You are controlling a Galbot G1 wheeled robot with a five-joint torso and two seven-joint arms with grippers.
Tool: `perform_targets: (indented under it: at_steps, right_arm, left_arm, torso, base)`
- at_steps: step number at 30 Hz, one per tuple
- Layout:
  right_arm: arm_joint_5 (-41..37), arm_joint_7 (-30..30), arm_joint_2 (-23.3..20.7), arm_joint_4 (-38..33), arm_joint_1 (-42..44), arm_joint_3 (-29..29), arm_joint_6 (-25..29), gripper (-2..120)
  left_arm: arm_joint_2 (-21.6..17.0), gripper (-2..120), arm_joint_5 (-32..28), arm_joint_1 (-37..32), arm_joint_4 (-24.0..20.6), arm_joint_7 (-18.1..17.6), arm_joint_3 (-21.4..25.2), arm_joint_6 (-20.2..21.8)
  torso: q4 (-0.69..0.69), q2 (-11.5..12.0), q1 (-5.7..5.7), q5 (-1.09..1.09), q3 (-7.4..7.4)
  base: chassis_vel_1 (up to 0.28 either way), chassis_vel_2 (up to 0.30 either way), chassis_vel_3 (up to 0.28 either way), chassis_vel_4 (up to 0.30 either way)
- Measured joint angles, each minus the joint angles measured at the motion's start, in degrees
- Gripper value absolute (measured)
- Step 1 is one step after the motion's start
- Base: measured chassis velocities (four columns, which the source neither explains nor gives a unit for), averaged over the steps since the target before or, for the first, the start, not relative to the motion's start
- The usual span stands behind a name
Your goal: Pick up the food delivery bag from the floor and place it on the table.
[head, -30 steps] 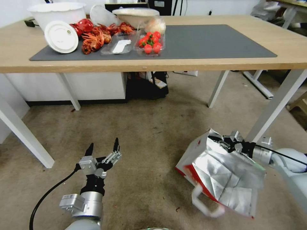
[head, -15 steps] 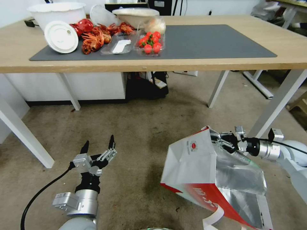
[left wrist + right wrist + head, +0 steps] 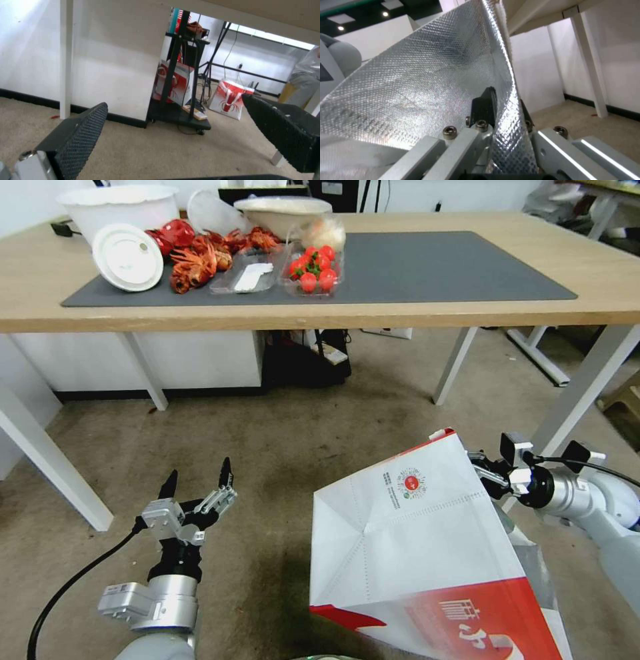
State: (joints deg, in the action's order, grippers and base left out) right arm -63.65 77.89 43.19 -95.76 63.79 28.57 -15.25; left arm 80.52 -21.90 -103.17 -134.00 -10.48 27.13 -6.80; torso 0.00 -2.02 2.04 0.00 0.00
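Bag lifted by its rim

The right gripper [image 3: 481,475] has its fingers [image 3: 483,107] clamped on the foil-lined top edge of the food delivery bag [image 3: 413,540], one inside and one outside, so the paper cannot slip. The bag hangs tilted from that pinch, above the floor [image 3: 300,447] and below the surface [image 3: 600,280]. The left gripper [image 3: 197,483] waits low beside it, fingers [image 3: 78,140] wide apart, holding nothing.
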Motion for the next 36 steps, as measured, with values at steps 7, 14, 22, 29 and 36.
perform_targets:
  at_steps: [7,14,22,29,36]
  right_arm:
    - [0.0,0.0,0.6,-0.6,1.0,0.5,-0.1,0]
    - [1.2,0.3,0.8,-1.5,2.3,0.9,-0.1,0]
    - [1.6,-0.3,-0.1,-3.1,4.5,0.5,0.0,0]
    - [1.4,-0.7,-0.6,-4.2,5.0,0.4,-0.2,0]
    - [1.5,-0.7,-0.3,-4.7,5.6,0.5,-0.3,0]
  left_arm:
    - [0.4,100,0.4,-0.1,-0.3,-0.2,-0.1,-0.3]
    - [0.3,100,0.4,-0.4,-0.7,-0.7,-0.5,-1.0]
    - [0.0,100,-0.3,0.1,-1.0,-0.7,0.2,-0.8]
    - [-0.1,100,-0.5,0.0,-1.2,-0.7,0.3,-0.4]
    - [-0.3,100,-0.5,-0.1,-1.4,-0.7,0.6,-0.2]
  torso:
    - [0.0,0.0,0.0,0.0,0.0]
    - [0.0,0.0,0.0,0.01,0.0]
    - [0.0,-0.3,0.03,0.0,0.21]
    - [0.0,-2.0,0.06,0.0,1.91]
    - [0.0,-3.5,0.3,0.0,3.18]
  base:
    - [0.0,0.0,0.0,0.0]
    - [0.0,0.0,0.0,0.0]
    - [0.0,0.0,0.0,0.0]
    - [0.0,0.0,0.0,0.0]
    - [0.0,0.0,0.0,0.0]
